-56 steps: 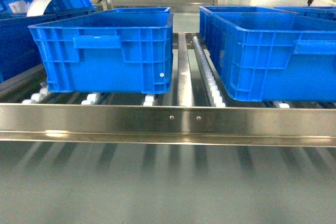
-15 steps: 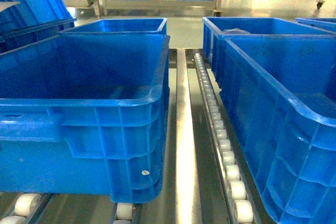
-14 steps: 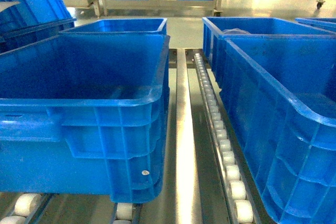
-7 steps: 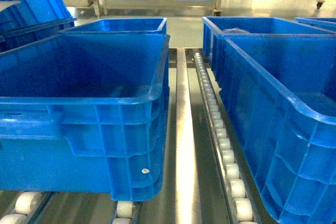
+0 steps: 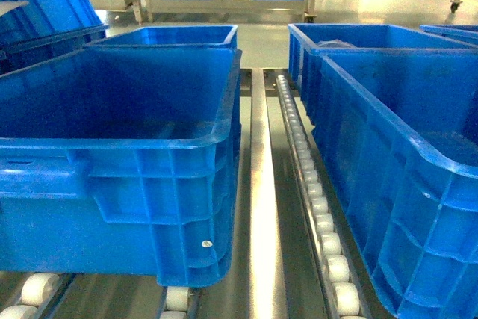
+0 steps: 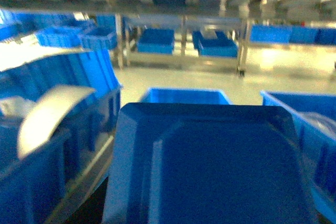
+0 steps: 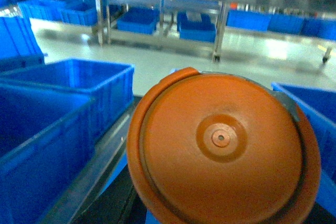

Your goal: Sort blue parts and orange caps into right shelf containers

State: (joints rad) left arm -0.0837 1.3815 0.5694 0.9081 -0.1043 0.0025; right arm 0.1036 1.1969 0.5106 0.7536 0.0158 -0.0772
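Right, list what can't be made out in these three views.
- Both jaws: hidden in the left wrist view by the blue part, in the right wrist view by the orange cap; absent from the head view.
- Floor of the front right crate: cut off by the head view's right edge.
- Pale object in the rear right crate: mostly hidden behind its rim.
- White curved sheet: too blurred to identify.

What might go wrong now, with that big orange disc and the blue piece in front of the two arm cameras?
The orange cap and blue part block the lower middle of each wrist view, so aiming may suffer. The near crates sit apart over a metal rail; a badly released piece could drop between them. Neither gripper's hold is visible, so slipping cannot be excluded.
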